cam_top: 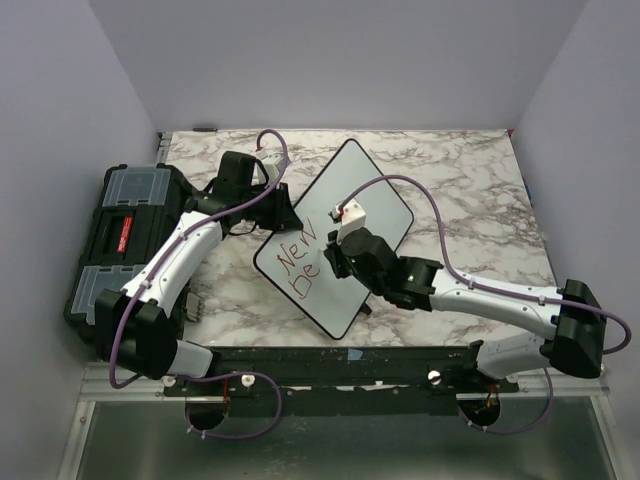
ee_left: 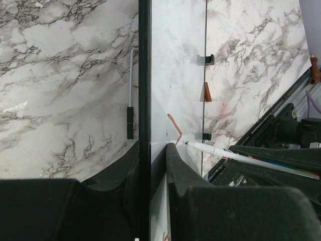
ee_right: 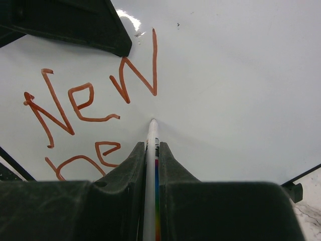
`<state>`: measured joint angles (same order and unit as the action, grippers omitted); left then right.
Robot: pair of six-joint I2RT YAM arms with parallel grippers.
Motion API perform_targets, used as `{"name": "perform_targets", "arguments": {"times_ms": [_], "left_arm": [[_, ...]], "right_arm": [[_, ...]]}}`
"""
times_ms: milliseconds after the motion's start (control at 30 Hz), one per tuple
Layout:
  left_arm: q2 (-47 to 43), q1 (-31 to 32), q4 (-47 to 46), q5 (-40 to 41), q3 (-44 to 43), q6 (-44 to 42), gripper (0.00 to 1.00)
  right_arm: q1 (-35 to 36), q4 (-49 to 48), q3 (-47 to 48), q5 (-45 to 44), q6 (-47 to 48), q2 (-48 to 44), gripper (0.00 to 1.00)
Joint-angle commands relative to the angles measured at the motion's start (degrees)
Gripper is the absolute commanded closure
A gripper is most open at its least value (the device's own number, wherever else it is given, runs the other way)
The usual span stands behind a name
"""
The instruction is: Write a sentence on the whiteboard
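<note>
Currently mid-second line: left claw [ee_left: 150,145] clamps the far-left edge of the whiteboard [cam_top: 375,195] lying mid-surface [cam_top: 480,190], right claw [ee_right: 152,145] pinches the marker [ee_right: 151,133], tip just right of the sentence [cam_top: 300,262], "New / De"; next, I judge, a steady "g".

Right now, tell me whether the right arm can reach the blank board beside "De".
Probably yes: the right gripper holds the marker with its tip seemingly on the whiteboard just beside "De", with bare board ahead and nothing between.
</note>
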<state>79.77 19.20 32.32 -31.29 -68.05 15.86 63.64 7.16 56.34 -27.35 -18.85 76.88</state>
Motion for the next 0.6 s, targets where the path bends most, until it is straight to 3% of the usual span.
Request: {"name": "perform_targets", "arguments": {"times_ms": [0,567], "left_arm": [[1.44,1.58,3.33,9.14,0.9,-7.86,1.0],[1.24,1.71,3.37,9.18,0.81,-7.86,1.0]], "right_arm": [[-0.32,-1.7,2.54,2.17,1.1,0.94,0.99],[-0.35,-0.65,-0.69,11.65,0.5,0.12,0.99]]}}
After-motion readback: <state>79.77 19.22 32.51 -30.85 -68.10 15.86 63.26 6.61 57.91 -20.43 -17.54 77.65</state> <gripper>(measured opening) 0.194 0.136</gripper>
